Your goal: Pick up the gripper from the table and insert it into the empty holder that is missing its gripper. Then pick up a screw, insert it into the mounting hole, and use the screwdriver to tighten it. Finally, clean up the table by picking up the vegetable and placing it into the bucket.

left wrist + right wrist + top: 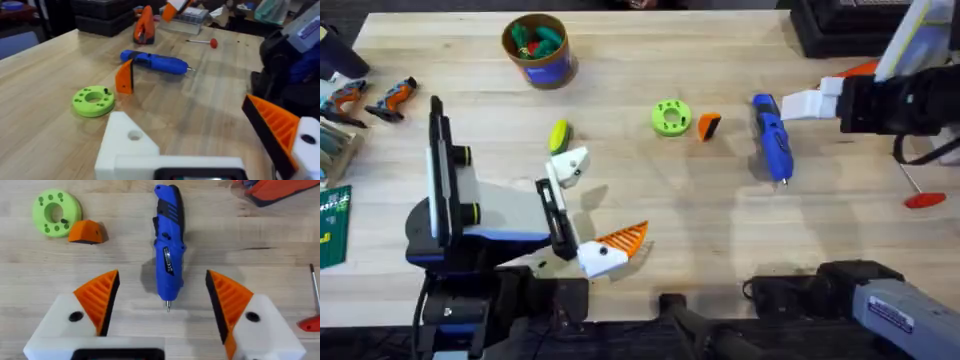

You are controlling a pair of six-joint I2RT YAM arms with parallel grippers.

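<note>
Progress, please: is anything done?

Nothing, as far as I can judge. The gripper (708,126) lies loose on the counter (650,215), just apart from the green disc (671,117) at the disc's 3 o'clock.

And the holder?

The holder (570,165) is the bare white finger of my left end effector (592,205). Its mounting hole is empty, and its partner finger carries an orange tip. That end effector is spread open and holds nothing.

Your right side?

My right end effector (162,300) is also spread wide and empty. It hovers near the screwdriver (772,135), which lies flat on the counter at 3 o'clock from the gripper. From the right wrist, the driver's tip points in between my two orange pads.

Any screw ready?

A small dark pin stands in the green disc; I cannot tell whether it is a screw.

And the cleanup?

Not begun. The vegetable (559,135) sits on the counter just at 11 o'clock of the holder. The bucket (538,47) is well apart from it, at 12 o'clock. So the insertion, the screw, the tightening and the tidying all remain.
</note>
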